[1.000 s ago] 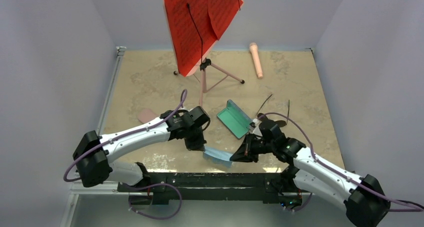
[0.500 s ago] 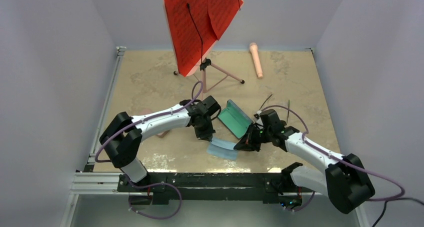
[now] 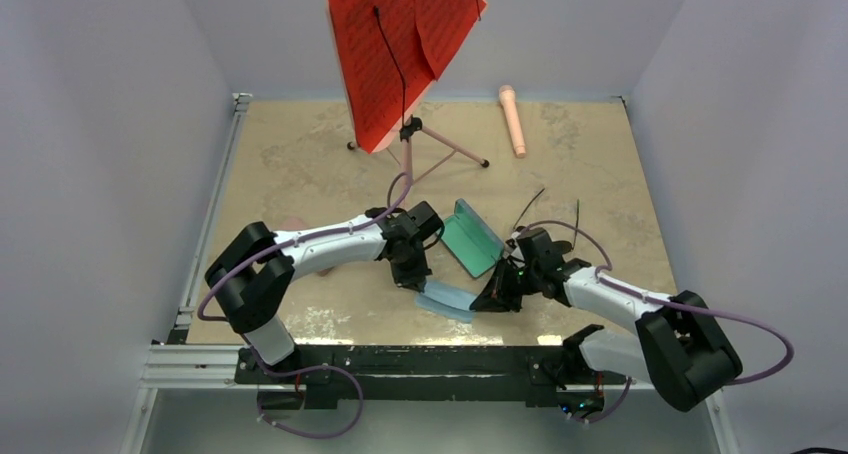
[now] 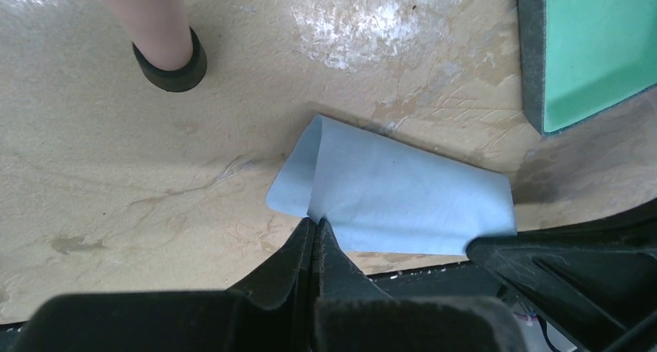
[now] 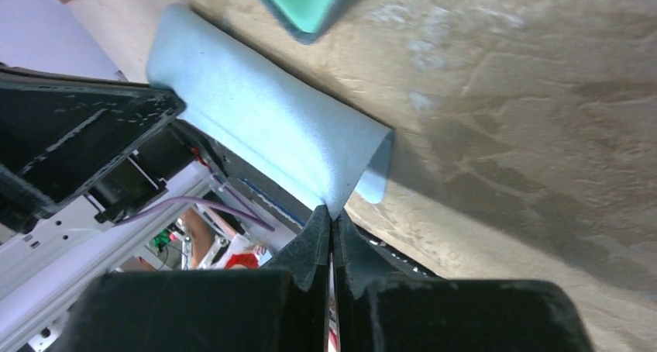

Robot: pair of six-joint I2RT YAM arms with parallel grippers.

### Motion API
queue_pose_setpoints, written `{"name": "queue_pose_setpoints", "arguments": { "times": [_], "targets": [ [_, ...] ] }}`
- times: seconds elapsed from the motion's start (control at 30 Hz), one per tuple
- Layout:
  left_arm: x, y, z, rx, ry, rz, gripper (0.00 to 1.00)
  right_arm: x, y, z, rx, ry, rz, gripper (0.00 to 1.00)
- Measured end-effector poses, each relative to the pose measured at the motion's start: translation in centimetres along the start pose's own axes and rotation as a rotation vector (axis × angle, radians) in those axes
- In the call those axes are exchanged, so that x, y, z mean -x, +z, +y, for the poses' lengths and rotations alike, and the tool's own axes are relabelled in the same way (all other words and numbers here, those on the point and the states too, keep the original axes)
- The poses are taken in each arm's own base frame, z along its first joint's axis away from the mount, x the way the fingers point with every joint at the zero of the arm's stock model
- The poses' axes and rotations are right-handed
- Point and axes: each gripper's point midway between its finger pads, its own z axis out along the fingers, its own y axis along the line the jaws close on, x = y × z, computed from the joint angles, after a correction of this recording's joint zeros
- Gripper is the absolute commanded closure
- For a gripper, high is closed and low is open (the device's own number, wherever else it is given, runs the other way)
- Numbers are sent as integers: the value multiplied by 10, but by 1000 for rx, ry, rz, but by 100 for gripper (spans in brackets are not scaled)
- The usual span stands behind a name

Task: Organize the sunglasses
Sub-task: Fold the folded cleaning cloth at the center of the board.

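A light blue cloth [image 3: 447,299] is stretched between my two grippers just above the table, in front of the open grey-blue case with green lining [image 3: 470,236]. My left gripper [image 3: 420,283] is shut on the cloth's left edge [image 4: 316,222]. My right gripper [image 3: 491,300] is shut on its right edge [image 5: 331,212]. The cloth [image 4: 403,201] sags in a fold in the right wrist view [image 5: 263,119]. The black sunglasses [image 3: 550,242] lie behind my right arm and are mostly hidden, with their thin arms sticking up. The white-framed pair is out of view.
A red music stand [image 3: 400,44] on a pink tripod [image 3: 420,159] stands at the back centre, with one foot [image 4: 166,57] near my left gripper. A pink microphone-shaped thing [image 3: 513,119] lies at the back right. A pinkish flat thing [image 3: 292,229] shows behind my left arm.
Both grippers have carried the cloth away from the near edge toward the open case. The arms have stretched further out over the table.
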Motion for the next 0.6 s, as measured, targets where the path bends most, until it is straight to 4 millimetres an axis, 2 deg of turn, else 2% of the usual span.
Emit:
{"name": "queue_pose_setpoints", "arguments": {
  "times": [0.13, 0.37, 0.6],
  "targets": [
    [-5, 2, -2, -15, 5, 18, 100, -7, 7, -11, -24, 14, 25, 100],
    [-10, 6, -1, -28, 13, 31, 100, -22, 17, -8, -32, 1, 69, 100],
    [-11, 9, 0, -30, 17, 31, 100, -20, 20, -14, -50, 21, 37, 100]
  ]
}}
